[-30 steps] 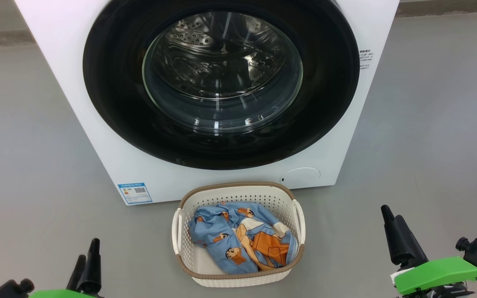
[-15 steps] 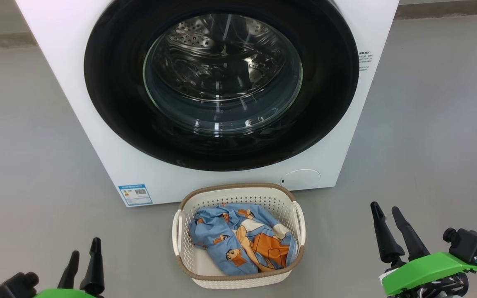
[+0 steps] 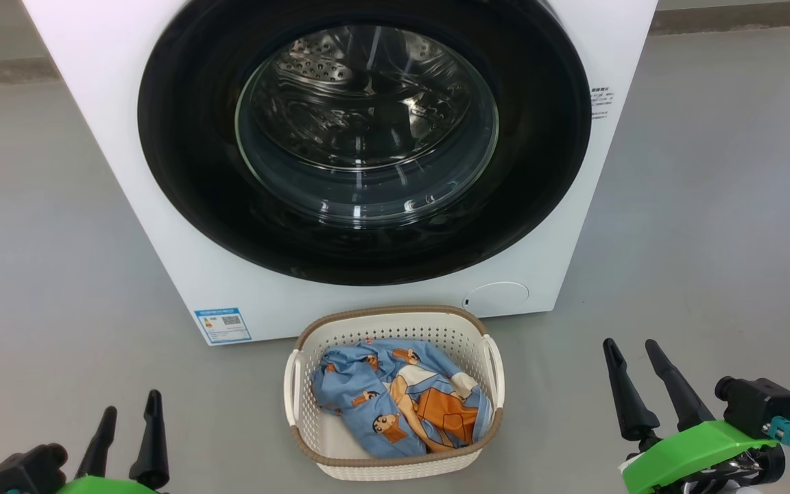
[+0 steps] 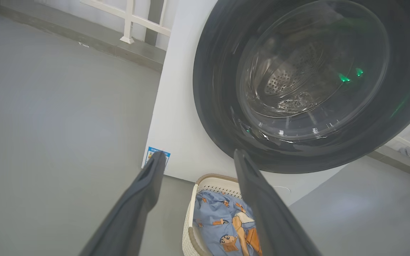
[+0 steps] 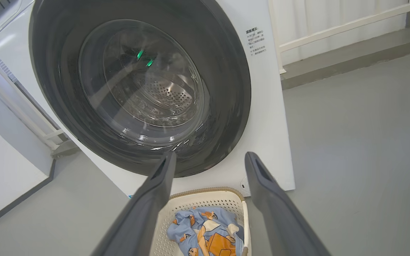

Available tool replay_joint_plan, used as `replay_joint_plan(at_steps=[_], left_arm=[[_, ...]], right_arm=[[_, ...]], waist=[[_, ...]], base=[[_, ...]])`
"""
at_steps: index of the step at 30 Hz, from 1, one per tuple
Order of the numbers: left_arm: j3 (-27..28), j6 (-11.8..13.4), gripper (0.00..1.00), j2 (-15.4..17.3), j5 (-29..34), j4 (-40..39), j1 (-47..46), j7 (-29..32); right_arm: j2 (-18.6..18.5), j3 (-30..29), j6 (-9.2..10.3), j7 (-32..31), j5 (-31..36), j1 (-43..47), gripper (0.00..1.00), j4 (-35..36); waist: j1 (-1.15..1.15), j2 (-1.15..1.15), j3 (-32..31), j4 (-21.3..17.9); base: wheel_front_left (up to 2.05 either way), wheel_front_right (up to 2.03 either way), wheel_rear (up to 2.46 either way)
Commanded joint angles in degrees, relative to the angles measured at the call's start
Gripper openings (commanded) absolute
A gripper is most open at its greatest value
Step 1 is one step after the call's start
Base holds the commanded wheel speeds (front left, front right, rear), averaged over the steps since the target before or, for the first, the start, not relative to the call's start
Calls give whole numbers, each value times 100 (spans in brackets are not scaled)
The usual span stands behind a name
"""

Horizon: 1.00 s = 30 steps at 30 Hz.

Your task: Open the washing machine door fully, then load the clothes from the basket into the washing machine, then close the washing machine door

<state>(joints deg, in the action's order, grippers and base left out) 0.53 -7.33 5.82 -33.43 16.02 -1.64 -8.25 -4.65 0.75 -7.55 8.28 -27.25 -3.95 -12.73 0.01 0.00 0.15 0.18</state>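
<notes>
Round glossy black washing machine door (image 3: 366, 137), shut on the white boxy washing machine (image 3: 93, 68); limp, lightweight blue cartoon-print clothes (image 3: 402, 405) bunched in the cream perforated basket (image 3: 395, 312) just before it, probably best pinched at a raised fold; left claw (image 3: 132, 405) and right claw (image 3: 629, 344) spread, empty.

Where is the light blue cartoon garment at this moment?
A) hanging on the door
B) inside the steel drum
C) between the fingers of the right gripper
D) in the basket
D: the clothes lie bunched inside the basket, in front of the washing machine door, which is shut.
</notes>
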Motion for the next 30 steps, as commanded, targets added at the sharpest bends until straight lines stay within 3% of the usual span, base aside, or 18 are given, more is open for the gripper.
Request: replay_joint_plan(at_steps=[1, 30], left_arm=[[173, -11, 100, 132, 285, -173, -251, -117], [245, -15, 100, 250, 2398, -113, -267, -590]], right_arm=[[-62, 79, 5, 118, 293, -295, 100, 112], [-62, 52, 6, 587, 2478, -427, 100, -181]], waist=[[0, 0, 0, -4], [0, 0, 10, 7]], base=[[0, 0, 0], [0, 0, 0]])
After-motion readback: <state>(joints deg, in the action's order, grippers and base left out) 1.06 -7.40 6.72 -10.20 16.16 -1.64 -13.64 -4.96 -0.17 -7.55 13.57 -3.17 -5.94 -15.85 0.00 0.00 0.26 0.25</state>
